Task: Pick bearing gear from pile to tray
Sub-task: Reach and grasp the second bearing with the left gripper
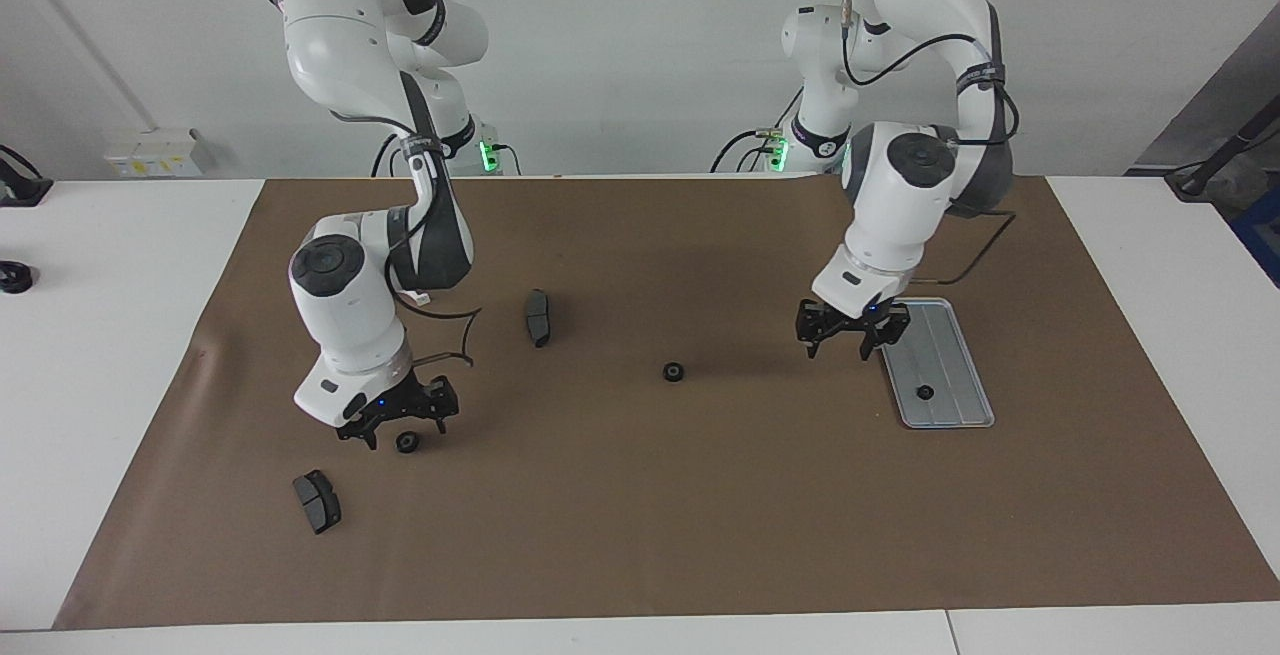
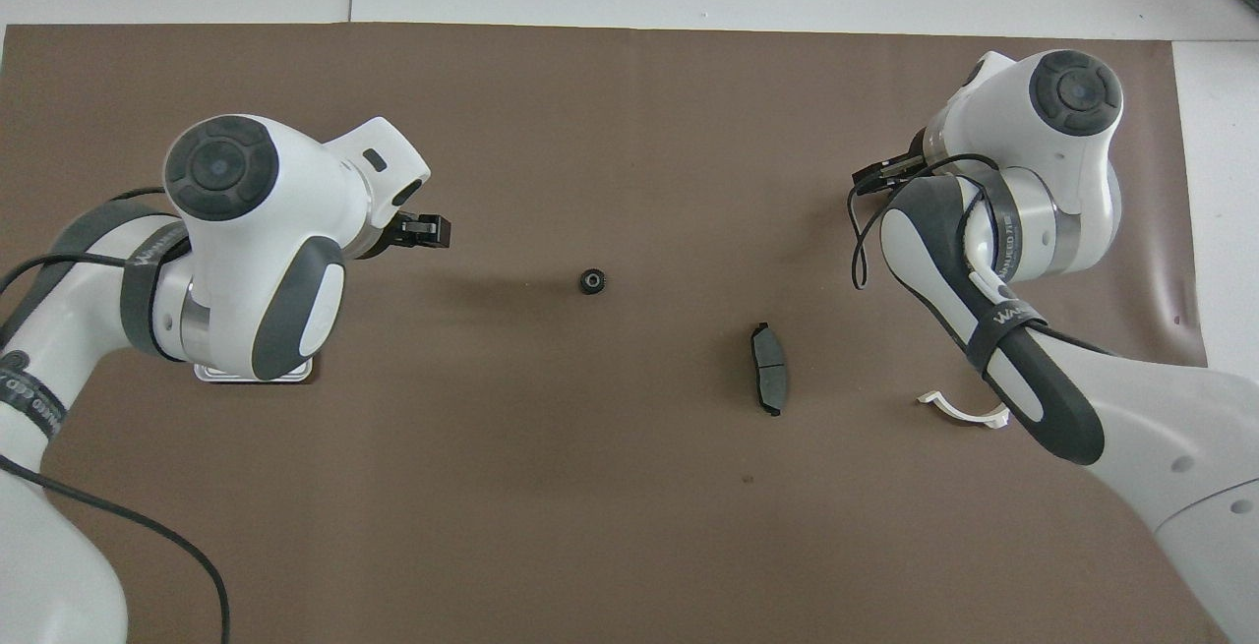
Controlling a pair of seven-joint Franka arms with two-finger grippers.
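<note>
Outer brake pad [image 1: 317, 501]: flat on the brown mat [image 1: 640, 535], at seven o'clock of the right jaws in the facing view, apart from them
Right jaws: spread wide and empty, low over the mat at the right arm's end of the table [image 1: 100, 335]
Target bearing gear [image 1: 407, 442]: on the mat at about five o'clock of those jaws, just beside the tips, not yet between them
Step in hand: judged to be the pick of this gear; shift the jaws toward five o'clock until the tips straddle it, go down to the mat, then close across its rim
Second brake pad [image 1: 538, 317]: well clear
Middle bearing gear [image 1: 673, 372]: loose at mid-table, waiting
Left jaws: apart and holding nothing, over the mat at the tray's edge
Tray [image 1: 962, 345]: at four o'clock of the left jaws
Delivered bearing gear [image 1: 925, 392]: lying in the tray
</note>
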